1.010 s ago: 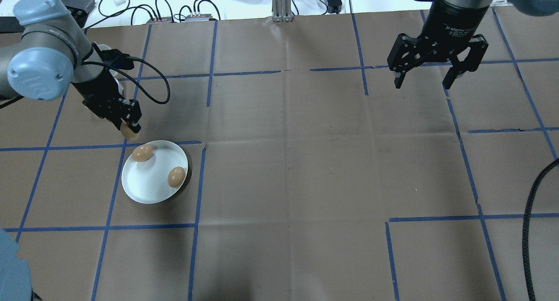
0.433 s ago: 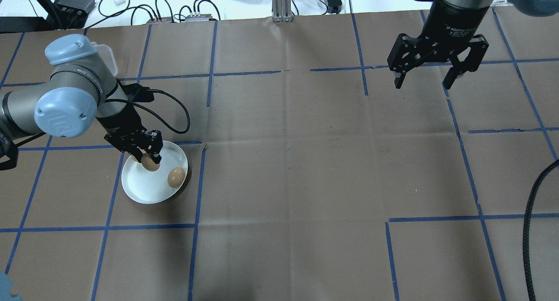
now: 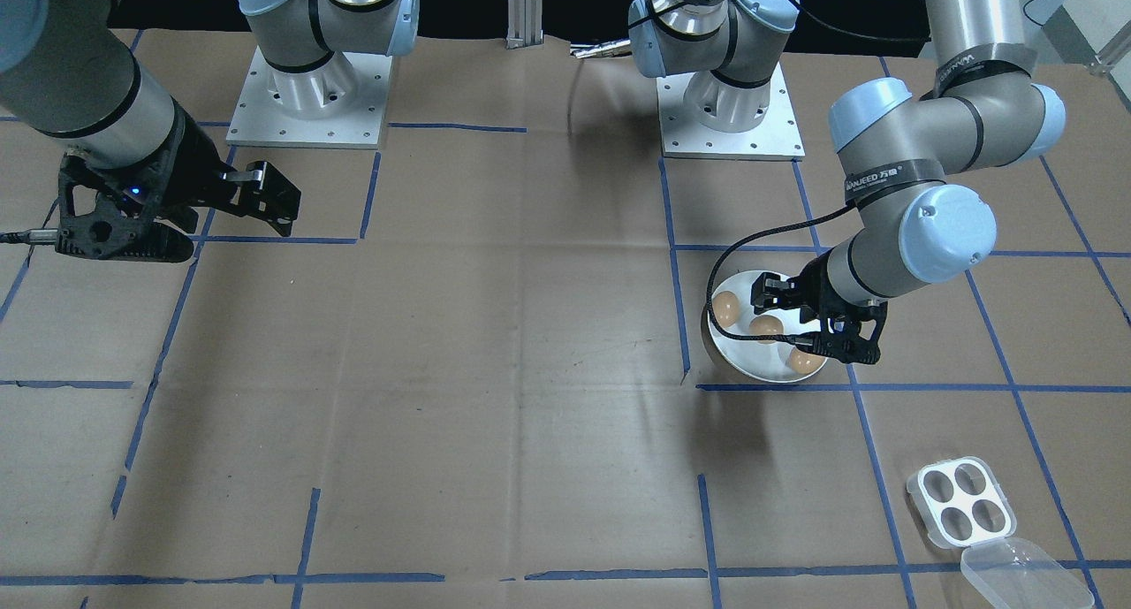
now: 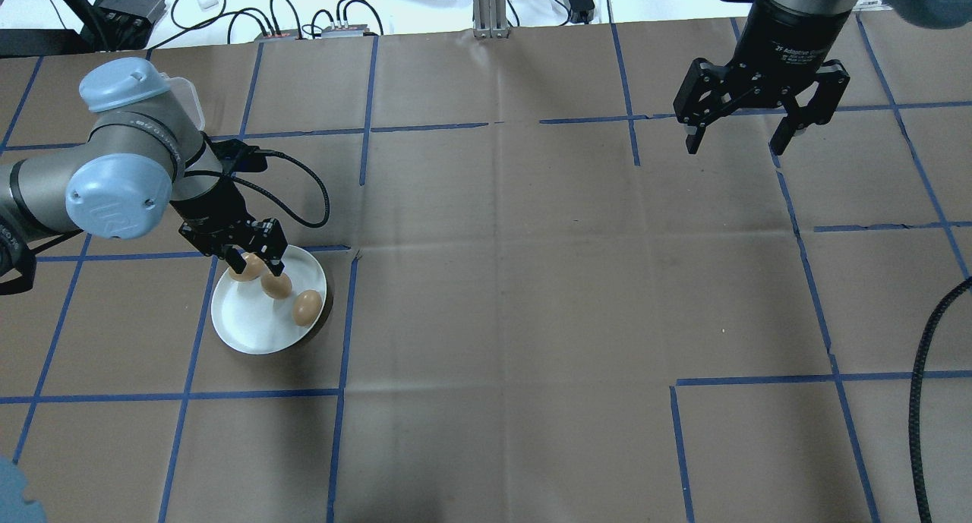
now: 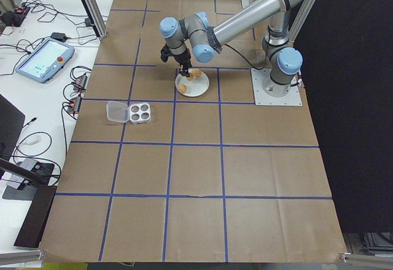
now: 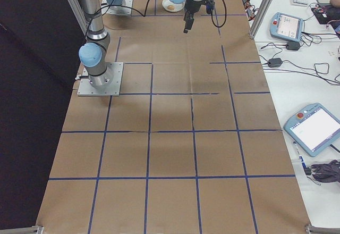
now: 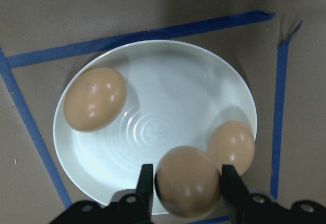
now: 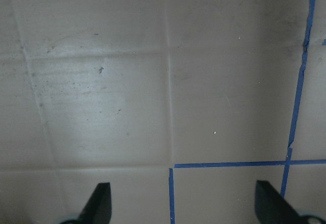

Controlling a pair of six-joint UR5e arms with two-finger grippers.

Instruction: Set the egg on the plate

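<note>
In the overhead view we start at the left, where our left gripper [image 4: 263, 269] hangs over the plate [image 4: 247, 333]. Its two fingers are around a brown egg [image 4: 276, 286], one finger on each side. In the left wrist view this egg [image 7: 187, 181] sits between the two dark fingers [image 7: 146, 186], and it shows by the near edge of the white plate [image 7: 168, 76], between the two eggs already lying there. One resting egg [image 7: 95, 99] is off to the left by the rim. The other resting egg [image 7: 232, 146] is to the right, just beside the one between the fingers. So we think that near egg is the one we could bump. We cannot tell if the egg between the fingers touches the plate yet.

Farther right, our right gripper [image 4: 743, 137] hangs high over bare brown paper, well apart from the plate. Its fingers are spread wide and hold nothing. The left arm is much nearer.
</note>
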